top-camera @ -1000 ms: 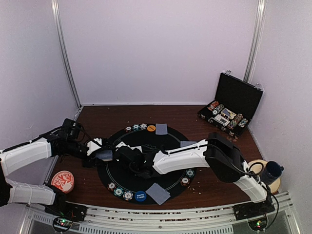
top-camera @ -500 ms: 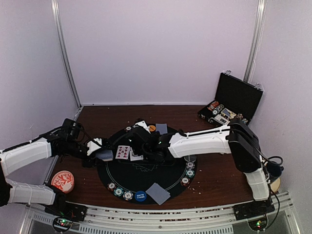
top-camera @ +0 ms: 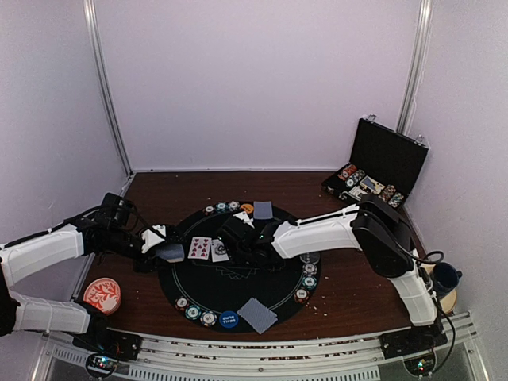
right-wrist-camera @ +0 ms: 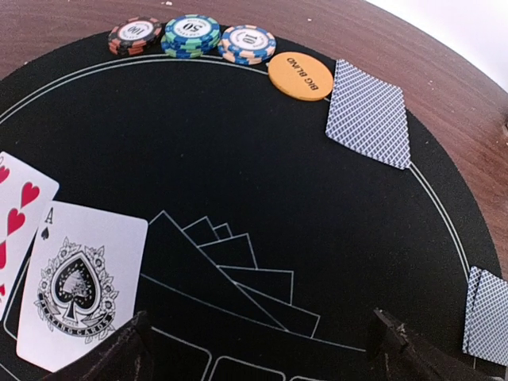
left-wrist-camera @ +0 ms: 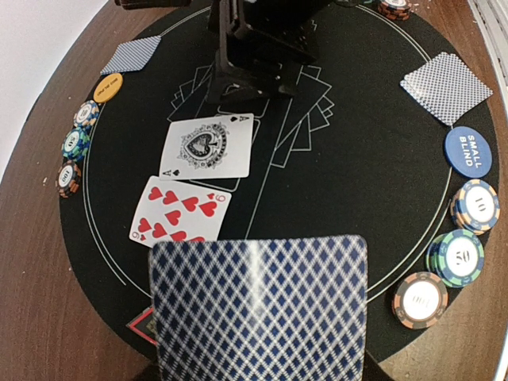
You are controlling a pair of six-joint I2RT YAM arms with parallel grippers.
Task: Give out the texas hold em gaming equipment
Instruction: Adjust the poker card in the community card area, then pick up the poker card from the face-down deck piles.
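Right arm (top-camera: 317, 232) across mat (top-camera: 238, 287), fingers (right-wrist-camera: 111, 357) spread; left fingers (top-camera: 155, 236) pinching card (left-wrist-camera: 258, 305)

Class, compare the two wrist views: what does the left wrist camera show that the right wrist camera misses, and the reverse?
Left wrist only: the held deck and the small blind button. Right wrist only: face-down cards at the frame's right edge. Both: the ace of spades and the big blind button.

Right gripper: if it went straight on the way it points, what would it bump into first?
Probably the bare black mat, just beside the face-up ace of spades, though depth is hard to judge.
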